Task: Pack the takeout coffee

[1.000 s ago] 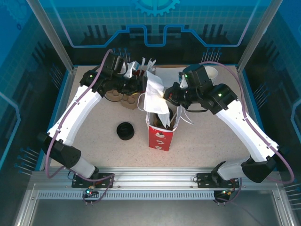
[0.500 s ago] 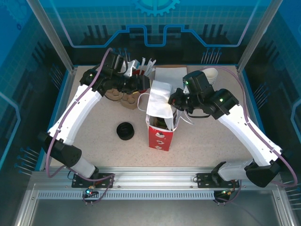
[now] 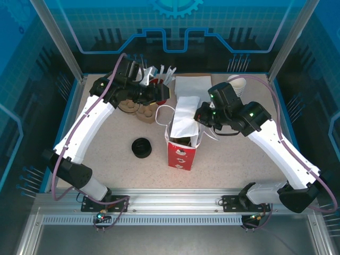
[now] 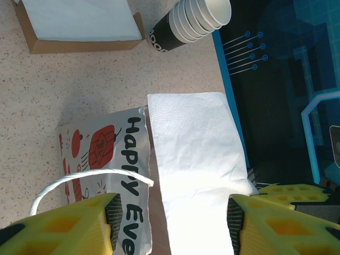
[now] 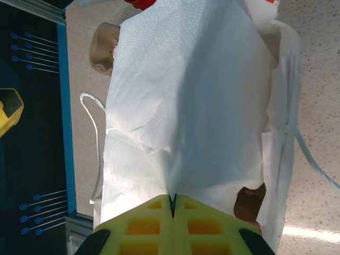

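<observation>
Right end effector is closed tight on a white napkin, which lies across the mouth of the bag standing upright at the middle of the desk. Left end effector is partly open and holds nothing, above the bag's far edge. Coffee appears to be the dark shape inside the bag beneath the napkin, largely hidden.

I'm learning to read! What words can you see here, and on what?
"Happy Eve", cut off at the picture's edge: on the paper bag, left wrist view.
White letters on the stack of cups: too partial to read.
White print on the bag's front, top view: too small to read.
</observation>
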Tool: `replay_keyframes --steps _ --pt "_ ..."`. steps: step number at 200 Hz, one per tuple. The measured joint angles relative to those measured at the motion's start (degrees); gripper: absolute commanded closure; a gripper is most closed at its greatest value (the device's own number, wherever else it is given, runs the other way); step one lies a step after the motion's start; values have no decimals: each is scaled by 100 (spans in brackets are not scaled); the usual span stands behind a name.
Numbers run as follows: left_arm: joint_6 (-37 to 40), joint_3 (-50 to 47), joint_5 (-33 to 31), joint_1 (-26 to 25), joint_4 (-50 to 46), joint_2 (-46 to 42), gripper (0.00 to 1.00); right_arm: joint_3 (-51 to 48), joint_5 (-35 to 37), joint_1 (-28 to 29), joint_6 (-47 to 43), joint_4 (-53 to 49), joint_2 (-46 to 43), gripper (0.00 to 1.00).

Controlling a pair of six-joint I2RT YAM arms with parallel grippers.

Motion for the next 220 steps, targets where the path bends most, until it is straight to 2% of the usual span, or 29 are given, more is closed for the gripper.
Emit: replay_keyframes --steps 47,113,220 --pt "9 0 7 0 0 0 42 -2 39 42 -70 -63 103 100" --pt "11 0 44 0 2 0 42 -22 289 431 -68 -136 323 100" --pt "31 0 101 0 0 2 42 -116 577 446 -243 -553 514 100"
